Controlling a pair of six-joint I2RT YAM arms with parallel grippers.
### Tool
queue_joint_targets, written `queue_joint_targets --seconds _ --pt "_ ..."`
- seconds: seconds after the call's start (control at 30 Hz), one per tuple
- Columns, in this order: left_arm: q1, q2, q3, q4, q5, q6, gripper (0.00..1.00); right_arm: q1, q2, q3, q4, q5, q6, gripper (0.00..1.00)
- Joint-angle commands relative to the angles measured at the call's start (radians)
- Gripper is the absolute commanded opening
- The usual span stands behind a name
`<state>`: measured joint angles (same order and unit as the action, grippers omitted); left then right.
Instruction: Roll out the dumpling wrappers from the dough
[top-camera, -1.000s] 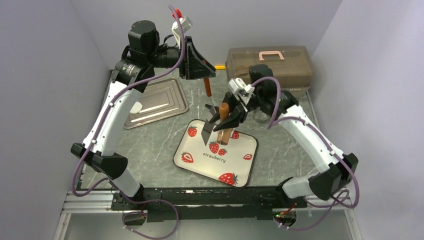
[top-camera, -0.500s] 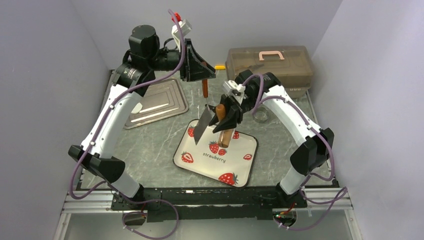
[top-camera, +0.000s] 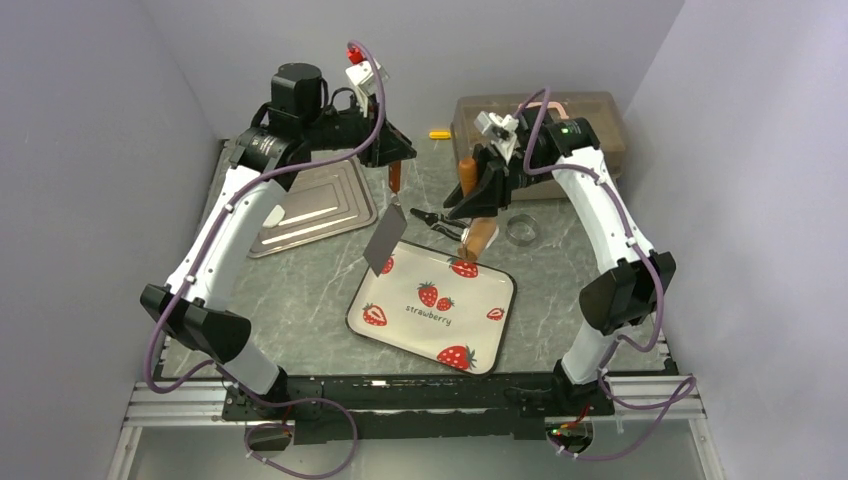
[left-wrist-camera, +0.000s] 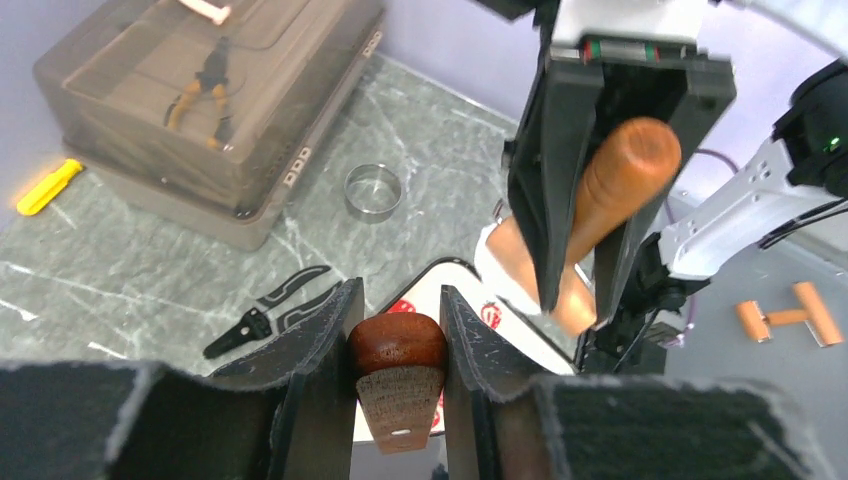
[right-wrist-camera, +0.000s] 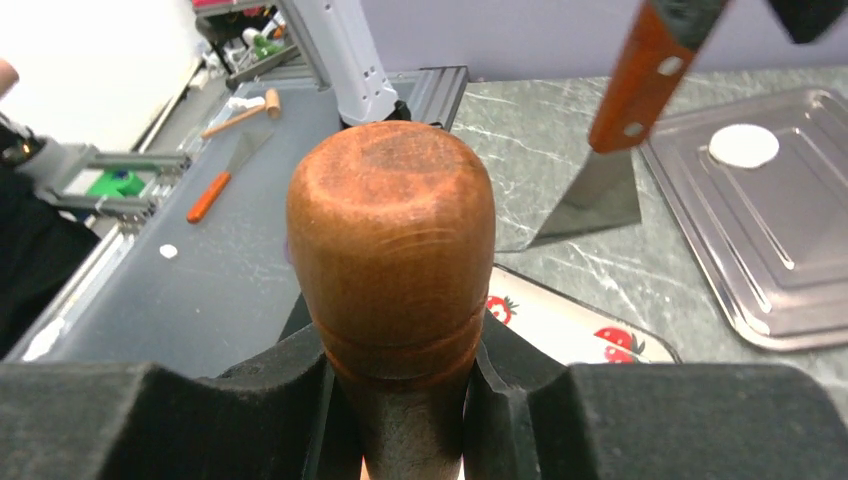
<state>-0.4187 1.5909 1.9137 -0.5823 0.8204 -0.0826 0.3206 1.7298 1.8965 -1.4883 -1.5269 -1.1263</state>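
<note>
The roller (right-wrist-camera: 390, 230) could slip, because smooth round wood is pinched between the two flat pads of the right claw (right-wrist-camera: 395, 378) and is held tilted in the air. A white bit, likely the dough (left-wrist-camera: 493, 252), seems stuck near its low end and could drop onto the plate (top-camera: 480, 335) or the surface (top-camera: 310, 290). The scraper (top-camera: 384, 240) is pinched by its handle in the left claw (left-wrist-camera: 398, 325). Its thin blade hangs near the roller, so a bump could happen (the edge looks sharp). One round white wrapper (right-wrist-camera: 743, 145) is seen lying flat on the tray (right-wrist-camera: 800, 260).

The scraper's blade is flat grey metal and its handle is reddish wood. The tray is shiny metal with stepped sides. The plate is glossy white with red strawberries. The surface looks like grey stone with pale veins.
</note>
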Motion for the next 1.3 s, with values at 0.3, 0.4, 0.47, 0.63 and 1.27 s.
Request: queue_joint_targets --seconds 0.3,0.4,0.47,0.63,1.27 --pt "0.033 0.011 -0.114 -0.252 -0.215 0.402 0.00 0.000 -0.406 -0.367 1.038 0.551 1.087 0.00" --pt "0.044 0.003 -0.154 -0.258 -0.212 0.407 0.00 -0.060 -0.507 -0.539 1.343 0.533 1.301 0.00" --pt "0.045 0.001 -0.157 -0.255 -0.177 0.394 0.00 -0.050 -0.520 -0.562 1.327 0.605 1.307 0.00" --pt "0.043 0.012 -0.114 -0.231 -0.124 0.327 0.00 -0.032 -0.583 -0.686 1.417 0.885 1.505 0.00" --pt "-0.051 -0.025 0.098 -0.163 -0.055 0.213 0.00 0.294 -0.388 -0.612 0.998 2.135 2.365 0.00"
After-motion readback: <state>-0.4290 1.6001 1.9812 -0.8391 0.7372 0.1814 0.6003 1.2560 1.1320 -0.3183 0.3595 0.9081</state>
